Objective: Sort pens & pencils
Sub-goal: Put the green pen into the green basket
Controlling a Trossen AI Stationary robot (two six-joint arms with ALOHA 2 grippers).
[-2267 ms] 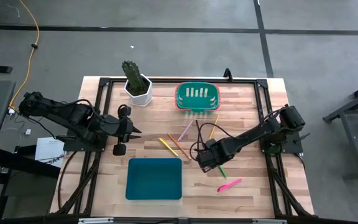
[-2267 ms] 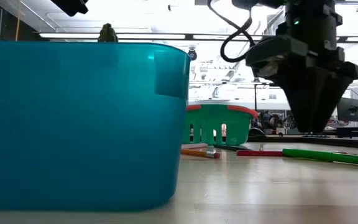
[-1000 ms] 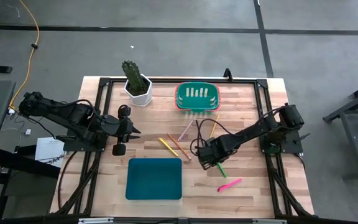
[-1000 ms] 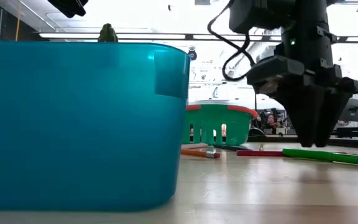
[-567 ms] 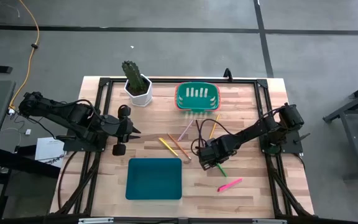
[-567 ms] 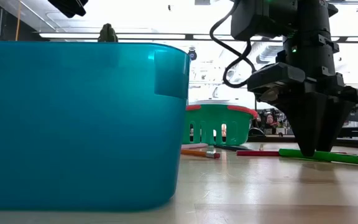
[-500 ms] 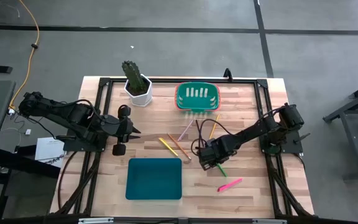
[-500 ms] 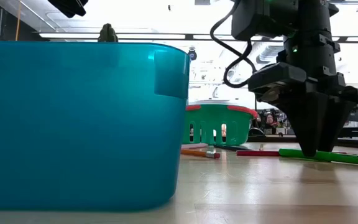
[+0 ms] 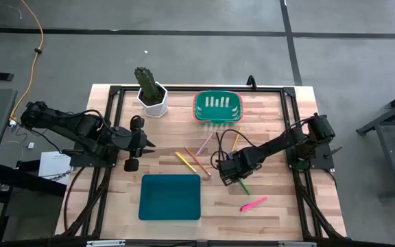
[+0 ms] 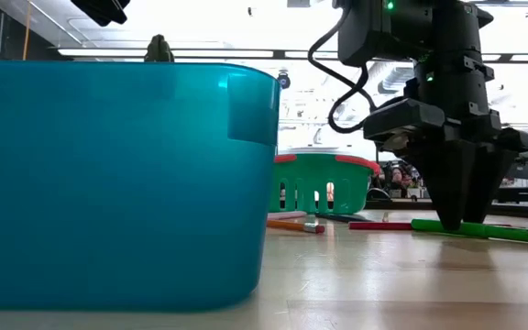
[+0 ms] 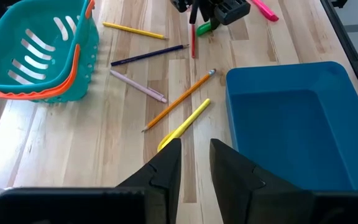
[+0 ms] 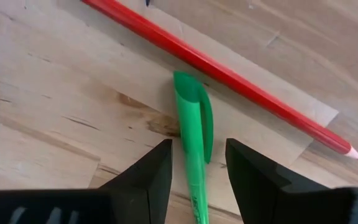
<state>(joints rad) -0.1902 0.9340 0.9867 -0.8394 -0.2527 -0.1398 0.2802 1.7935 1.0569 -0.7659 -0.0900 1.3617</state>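
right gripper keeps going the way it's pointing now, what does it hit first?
Most likely the green pen. The right gripper points down at the table with open fingers either side of the pen's end. The red pencil lies just beyond, outside the fingers' line. The remaining gap is unclear.

The right gripper [image 12: 196, 163] points straight down just above the table [image 9: 280, 206], fingers [image 12: 143, 174] spread wide. The left gripper [image 11: 194, 163] hovers by the table's left edge, fingers slightly parted.

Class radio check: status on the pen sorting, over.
Right tool open, straddling green pen on table. Left tool idle, holding nothing. Red pencil lies close beside the pen.
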